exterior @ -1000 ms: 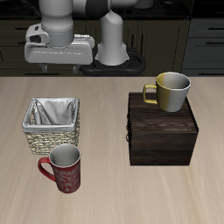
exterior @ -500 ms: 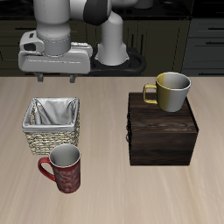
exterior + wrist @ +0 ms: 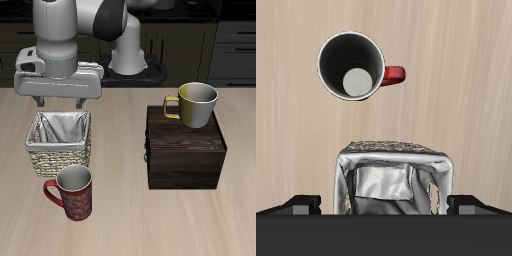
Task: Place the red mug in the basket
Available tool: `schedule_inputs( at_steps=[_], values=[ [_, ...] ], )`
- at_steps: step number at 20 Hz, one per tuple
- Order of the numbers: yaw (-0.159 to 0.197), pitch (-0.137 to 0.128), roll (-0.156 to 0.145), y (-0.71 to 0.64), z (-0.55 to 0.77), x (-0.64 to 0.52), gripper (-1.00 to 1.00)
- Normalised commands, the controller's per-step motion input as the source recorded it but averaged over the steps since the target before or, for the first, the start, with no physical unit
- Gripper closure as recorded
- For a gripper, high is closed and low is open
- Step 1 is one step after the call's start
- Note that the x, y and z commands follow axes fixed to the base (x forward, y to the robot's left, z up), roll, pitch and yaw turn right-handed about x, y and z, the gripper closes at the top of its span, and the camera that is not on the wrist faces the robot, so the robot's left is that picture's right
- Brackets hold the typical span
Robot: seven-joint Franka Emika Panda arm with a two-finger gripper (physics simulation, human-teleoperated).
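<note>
End effector (image 3: 58,104), spread wide and empty, has dropped lower, now over basket (image 3: 58,142)

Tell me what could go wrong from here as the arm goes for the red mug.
The pincer hangs open above the basket, not the red mug; dropping straight down would likely hit wicker. The mug stands close to the basket's front wall, so a finger might snag that wall. Its handle sticks out sideways; catching it could tip the mug.
</note>
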Motion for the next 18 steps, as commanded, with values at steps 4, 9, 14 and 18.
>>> schedule_inputs(
  at_steps=[4,9,14,18],
  values=[
    [-0.027,-0.009,-0.039,-0.12,0.08,0.29,-1.0],
    [-0.019,-0.021,-0.039,-0.11,0.07,0.19,-1.0],
    [-0.029,-0.014,-0.018,-0.09,0.07,0.25,-1.0],
    [-0.014,-0.01,-0.001,0.03,0.07,0.17,-1.0]
  ],
)
